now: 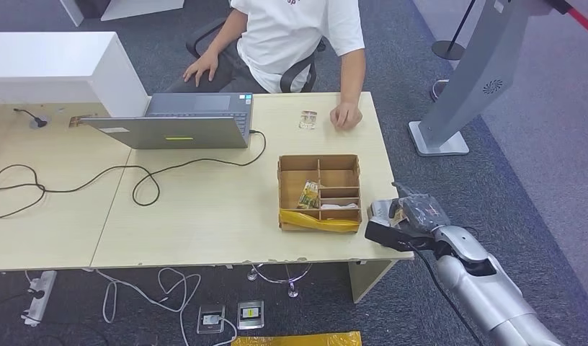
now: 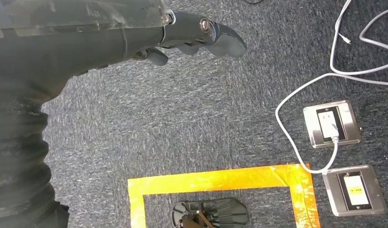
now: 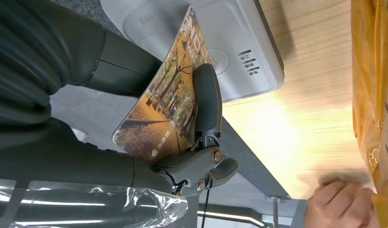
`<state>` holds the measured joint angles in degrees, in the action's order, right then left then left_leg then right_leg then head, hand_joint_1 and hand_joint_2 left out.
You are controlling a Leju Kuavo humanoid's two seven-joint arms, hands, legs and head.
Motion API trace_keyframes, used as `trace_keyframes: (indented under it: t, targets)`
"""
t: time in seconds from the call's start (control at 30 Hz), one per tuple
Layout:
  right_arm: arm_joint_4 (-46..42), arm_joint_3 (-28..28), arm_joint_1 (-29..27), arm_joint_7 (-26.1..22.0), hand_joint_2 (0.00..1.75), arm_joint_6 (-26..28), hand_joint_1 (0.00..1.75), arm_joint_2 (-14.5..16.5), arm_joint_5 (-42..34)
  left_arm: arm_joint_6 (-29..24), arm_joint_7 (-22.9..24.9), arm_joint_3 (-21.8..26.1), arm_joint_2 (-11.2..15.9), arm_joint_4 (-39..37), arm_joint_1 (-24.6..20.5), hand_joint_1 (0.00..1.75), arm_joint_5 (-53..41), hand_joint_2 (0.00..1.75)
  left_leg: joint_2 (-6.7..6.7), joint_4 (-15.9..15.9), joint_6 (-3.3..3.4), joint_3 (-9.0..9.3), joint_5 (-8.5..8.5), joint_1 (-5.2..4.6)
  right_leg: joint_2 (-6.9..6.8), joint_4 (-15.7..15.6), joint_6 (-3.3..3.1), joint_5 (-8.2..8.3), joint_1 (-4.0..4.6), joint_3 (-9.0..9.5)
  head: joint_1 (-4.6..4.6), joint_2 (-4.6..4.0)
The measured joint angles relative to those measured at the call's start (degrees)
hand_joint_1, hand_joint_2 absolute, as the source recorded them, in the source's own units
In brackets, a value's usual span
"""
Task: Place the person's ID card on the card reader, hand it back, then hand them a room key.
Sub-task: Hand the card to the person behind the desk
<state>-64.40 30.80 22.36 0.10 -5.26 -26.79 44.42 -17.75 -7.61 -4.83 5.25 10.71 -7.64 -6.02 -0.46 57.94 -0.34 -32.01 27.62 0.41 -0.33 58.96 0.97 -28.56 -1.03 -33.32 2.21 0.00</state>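
Right hand: our fingers are closed on the ID card, thumb pressed across its picture face. In head view the hand sits at the table's near right corner, just beside the cardboard tray.
ID card: autumn-tree photo w/ small white text, held tilted; its far edge lies over the card reader. We can't tell if it touches the reader top.
Card reader: light grey, rounded, w/ small marks on its face; it sits at the table edge, by the right hand.
Left hand: hangs over grey carpet, fingers loosely apart, nothing in it.
Cardboard tray: divided into compartments, yellow tape along its near wall. A small yellowish packet lies in a near-left compartment; something white lies in a narrow compartment near the right side, too small to ID.
Person: seated across from us in a white T-shirt; one hand rests on the far table edge, the other lies in the lap beyond the laptop.
Small card: on the table just beside the person's resting hand, apart from it.
Laptop: grey, lid tipped toward us, black cable looping across the table.
Floor: yellow tape outline, two metal floor sockets, white cable plugged into one.
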Motion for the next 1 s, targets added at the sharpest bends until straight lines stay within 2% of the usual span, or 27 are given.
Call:
trace_keyframes:
  t: [0.3, 0.77, 0.87, 1.0]
  targets:
    - [-0.4, -1.0, 1.1, -0.8, 1.75, -1.2, 1.75, 0.0, 1.2, 0.1, 0.0, -0.1, 0.0, 0.0, 0.0, 0.0, 0.0, 1.75, 0.0, 0.0, 0.0, -0.05, 0.0, -0.01, -0.01, 0.0, 0.0, 0.01, -0.01, 0.0, 0.0, 0.0]
    - [0.2, -4.2, 9.1, -4.2, 1.75, -1.7, 1.75, 0.4, 4.7, 0.3, -0.2, -0.9, 0.0, 0.0, 0.0, 0.0, -0.4, 1.75, 0.0, 0.0, 0.0, -0.14, 0.0, -0.01, -0.01, 0.0, -0.01, 0.01, -0.01, -0.08, 0.0, 0.0]
    - [1.0, -4.5, 12.8, -6.4, 1.75, -1.2, 1.75, 0.4, 6.3, 0.4, -0.6, -1.1, 0.0, 0.0, -0.1, 0.0, -0.7, 1.75, 0.08, 0.0, 0.0, -0.15, 0.0, -0.03, 0.05, 0.0, -0.02, 0.04, -0.02, -0.14, -0.01, 0.0]
    - [5.2, -4.6, 21.7, -10.3, 1.75, -0.4, 1.75, 0.6, 7.6, 0.5, -0.9, -1.6, 0.0, 0.0, -0.2, 0.0, -1.2, 1.75, 0.12, 0.0, 0.01, -0.16, -0.03, -0.03, 0.06, 0.0, -0.01, 0.07, -0.02, -0.17, 0.0, 0.0]
